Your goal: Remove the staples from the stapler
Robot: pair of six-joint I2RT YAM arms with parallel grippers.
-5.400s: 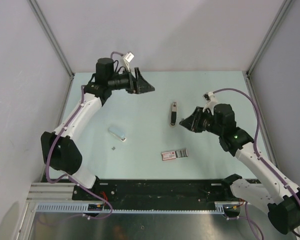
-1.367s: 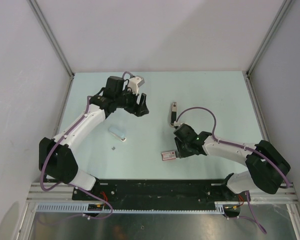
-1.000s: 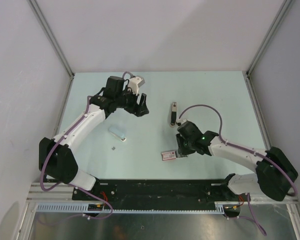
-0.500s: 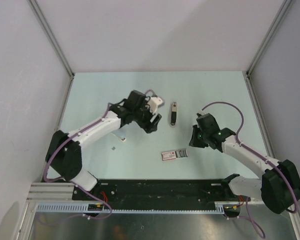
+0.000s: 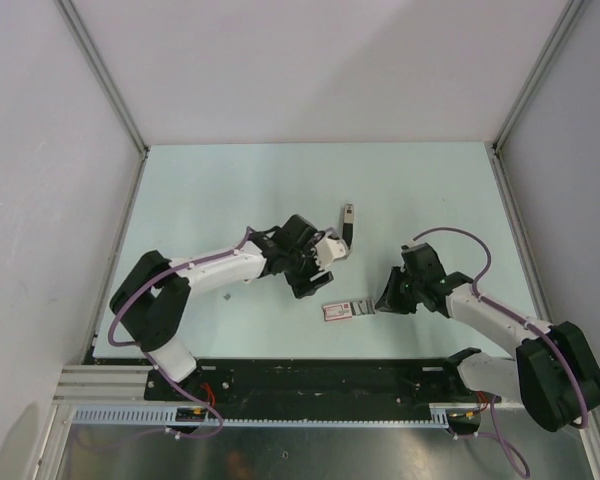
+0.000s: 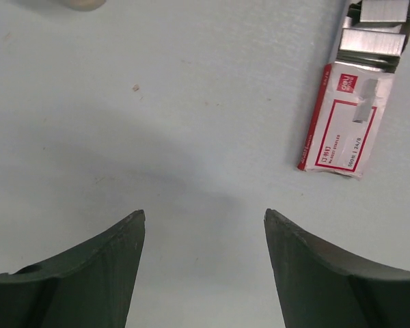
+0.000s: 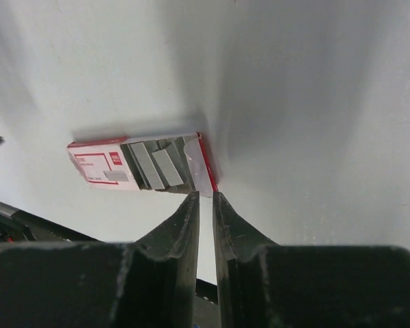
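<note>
The slim black stapler (image 5: 347, 218) lies on the table in the top view, its near end hidden behind my left wrist. My left gripper (image 5: 304, 283) is open and empty just left of and below it, over bare table (image 6: 203, 171). The stapler's rounded end shows at the top left of the left wrist view. A tiny grey bit (image 5: 227, 297), perhaps a staple, lies below my left arm. My right gripper (image 5: 387, 299) is shut and holds nothing, and its tips (image 7: 206, 196) are at the right end of the pink-and-grey packet (image 7: 140, 164).
The packet (image 5: 348, 309) lies open near the front edge, with grey staple strips (image 7: 160, 166) showing inside. It also shows at the upper right of the left wrist view (image 6: 343, 123). The black base rail (image 5: 320, 375) runs along the front.
My left arm has swung down and toward the front from the back middle to the table centre beside the stapler. My right gripper has come down to the packet's right end.
</note>
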